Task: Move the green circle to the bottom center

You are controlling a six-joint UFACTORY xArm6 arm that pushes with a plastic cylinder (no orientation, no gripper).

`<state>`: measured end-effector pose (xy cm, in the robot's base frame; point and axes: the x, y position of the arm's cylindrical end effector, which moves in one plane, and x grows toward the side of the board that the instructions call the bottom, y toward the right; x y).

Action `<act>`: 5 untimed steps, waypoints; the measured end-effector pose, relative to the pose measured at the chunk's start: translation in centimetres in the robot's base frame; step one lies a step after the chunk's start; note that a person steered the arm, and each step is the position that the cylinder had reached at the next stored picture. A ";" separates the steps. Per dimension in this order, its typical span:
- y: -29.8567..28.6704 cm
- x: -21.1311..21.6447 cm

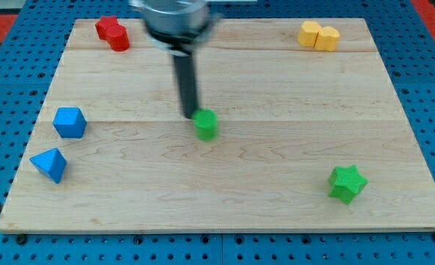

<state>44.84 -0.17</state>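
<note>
The green circle (206,124) is a small round green block near the middle of the wooden board (224,199). My dark rod comes down from the view's top, and my tip (191,115) stands just to the upper left of the green circle, touching or almost touching its edge.
A green star (347,183) lies at the lower right. A blue block (69,122) and a blue triangular block (49,164) lie at the left edge. A red block (112,32) sits at the top left, a yellow block (319,35) at the top right.
</note>
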 end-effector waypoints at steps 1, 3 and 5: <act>7.3 5.7; 5.3 8.8; 1.6 14.8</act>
<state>59.67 1.40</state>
